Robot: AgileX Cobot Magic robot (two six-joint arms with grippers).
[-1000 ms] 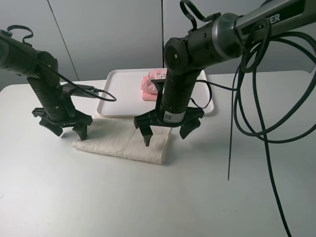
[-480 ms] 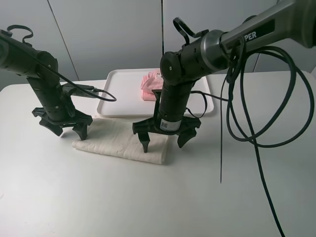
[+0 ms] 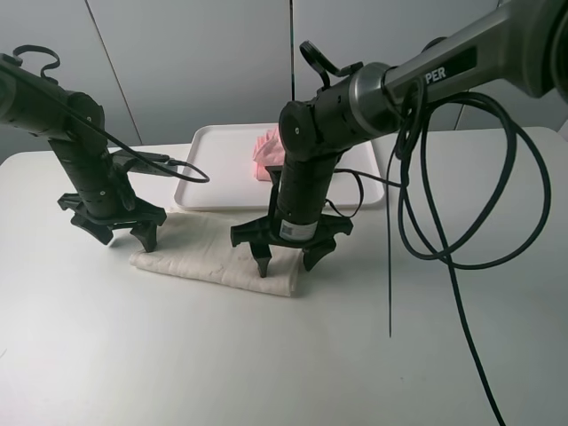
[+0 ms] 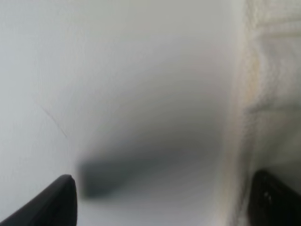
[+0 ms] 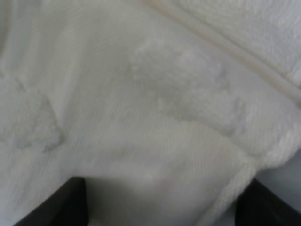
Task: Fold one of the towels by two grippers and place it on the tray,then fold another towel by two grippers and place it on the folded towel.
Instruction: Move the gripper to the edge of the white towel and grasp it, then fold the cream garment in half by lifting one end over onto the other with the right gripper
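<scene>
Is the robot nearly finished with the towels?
About halfway. Done: the pink towel lies on the tray. In hand: left claw and right claw sit open at the ends of the white towel. Left: folding it and stacking it on the pink one.

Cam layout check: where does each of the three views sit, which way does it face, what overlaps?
Exterior high: mounted high, facing the arms, looking down on table, tray, cream towel; both arms, left end effector, right end effector show.
Left wrist: on the left arm, looking down at bare table and towel edge; its two fingertips show.
Right wrist: on the right arm, close over the towel; its two fingertips show.
Shared: all three see the cream towel.
</scene>
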